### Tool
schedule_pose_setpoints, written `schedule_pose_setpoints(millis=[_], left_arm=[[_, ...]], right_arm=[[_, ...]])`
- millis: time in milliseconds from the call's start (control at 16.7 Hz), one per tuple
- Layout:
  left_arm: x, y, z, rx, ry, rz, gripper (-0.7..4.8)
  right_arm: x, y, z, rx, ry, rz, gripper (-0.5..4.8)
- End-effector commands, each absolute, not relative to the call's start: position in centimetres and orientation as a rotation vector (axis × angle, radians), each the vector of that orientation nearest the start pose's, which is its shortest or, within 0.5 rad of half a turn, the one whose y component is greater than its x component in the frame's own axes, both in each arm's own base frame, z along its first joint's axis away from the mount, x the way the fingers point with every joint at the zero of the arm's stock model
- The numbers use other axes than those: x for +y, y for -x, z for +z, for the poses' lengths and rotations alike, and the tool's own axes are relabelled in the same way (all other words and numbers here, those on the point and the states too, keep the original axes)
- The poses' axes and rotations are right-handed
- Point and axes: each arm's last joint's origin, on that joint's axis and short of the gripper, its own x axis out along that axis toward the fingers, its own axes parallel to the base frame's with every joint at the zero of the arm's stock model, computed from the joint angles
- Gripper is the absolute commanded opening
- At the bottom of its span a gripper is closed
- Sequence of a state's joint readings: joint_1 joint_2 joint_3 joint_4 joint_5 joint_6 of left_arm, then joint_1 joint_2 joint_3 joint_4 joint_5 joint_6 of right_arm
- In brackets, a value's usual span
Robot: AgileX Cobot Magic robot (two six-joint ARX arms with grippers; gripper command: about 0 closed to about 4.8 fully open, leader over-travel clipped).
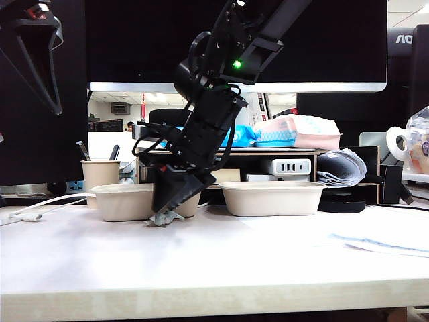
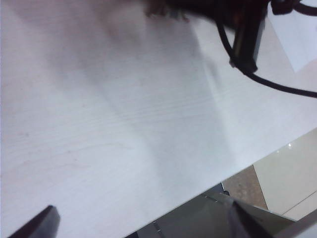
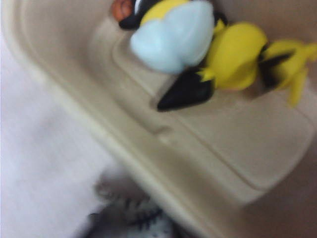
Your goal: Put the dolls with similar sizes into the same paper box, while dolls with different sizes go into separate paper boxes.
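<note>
– Right gripper first: where is it, and are its jaws together?

– Its arm reaches across to the left of the middle; the tip is down at the table, just in front of the left box; it sits right over the grey doll; whether the jaws are clamped on that doll or merely around it, I cannot tell; the fingers are dark and blurred there.

– And the grey doll itself?

– On the table, outside the left box, just beside its near wall; the right wrist view shows its striped body below the box rim.

– What is in that box?

– The blue doll and the yellow doll, touching each other; a black piece lies against both, though I cannot say whether it belongs to the black doll; more black and orange shows at the frame edge beyond them.

– The other box?

– The right box stands well right of the gripper; its inside is hidden from this low angle; a pen cup stands behind the left box.

– The left gripper?

– The left gripper hangs over bare table near the near edge; its two fingertips stand wide apart with nothing between them.
</note>
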State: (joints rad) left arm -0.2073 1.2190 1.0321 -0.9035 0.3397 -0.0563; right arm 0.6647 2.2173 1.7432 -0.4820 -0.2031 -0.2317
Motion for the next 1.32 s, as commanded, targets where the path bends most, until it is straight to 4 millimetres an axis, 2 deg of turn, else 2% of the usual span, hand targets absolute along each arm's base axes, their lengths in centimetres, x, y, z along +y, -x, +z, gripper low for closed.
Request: schedule_pose_setpoints(millis=[60, 120, 180, 240, 300, 600, 660, 780, 840, 960, 1080, 1320], left_arm=[[-5.6, -21.8, 28.2, 1.107, 0.12, -0.469, 4.79], [-5.6, -21.8, 28.2, 1.107, 0.12, -0.469, 4.79], [-5.6, -21.8, 28.2, 1.106, 0.117, -0.471, 4.79], [-5.6, -21.8, 28.2, 1.105, 0.112, -0.474, 4.79], [-5.6, -21.7, 28.2, 1.106, 0.111, -0.475, 4.79], [-5.6, -21.7, 28.2, 1.105, 0.108, -0.477, 4.79], [-5.6, -21.7, 28.2, 1.105, 0.108, -0.477, 4.79], [-5.6, -21.8, 28.2, 1.102, 0.1, -0.471, 4.79], [-5.5, -21.8, 28.2, 1.1, 0.091, -0.465, 4.79], [-5.5, -21.8, 28.2, 1.101, 0.088, -0.466, 4.79], [-5.5, -21.7, 28.1, 1.105, 0.09, -0.469, 4.79], [-5.5, -21.5, 28.0, 1.124, 0.08, -0.473, 4.79]], right_arm=[[30.0, -36.8, 16.6, 0.963, 0.447, 0.914, 0.44], [30.0, -36.7, 16.6, 0.974, 0.422, 0.929, 0.71], [30.1, -36.7, 16.6, 0.993, 0.367, 0.941, 2.35], [30.1, -36.7, 16.6, 1.024, 0.308, 0.898, 3.59], [30.1, -36.6, 16.6, 1.047, 0.269, 0.878, 3.79], [30.4, -35.6, 16.5, 1.182, 0.12, 0.909, 3.78], [30.6, -35.6, 17.0, 1.212, -0.005, 0.949, 3.78], [31.1, -35.7, 18.4, 1.235, -0.122, 0.99, 3.77], [31.5, -35.5, 19.3, 1.216, -0.118, 1.005, 3.63], [32.5, -35.7, 21.0, 1.145, -0.099, 1.013, 3.01], [33.6, -35.6, 22.1, 1.055, -0.069, 0.998, 3.02], [32.9, -34.9, 21.1, 1.175, -0.014, 0.913, 3.2]])
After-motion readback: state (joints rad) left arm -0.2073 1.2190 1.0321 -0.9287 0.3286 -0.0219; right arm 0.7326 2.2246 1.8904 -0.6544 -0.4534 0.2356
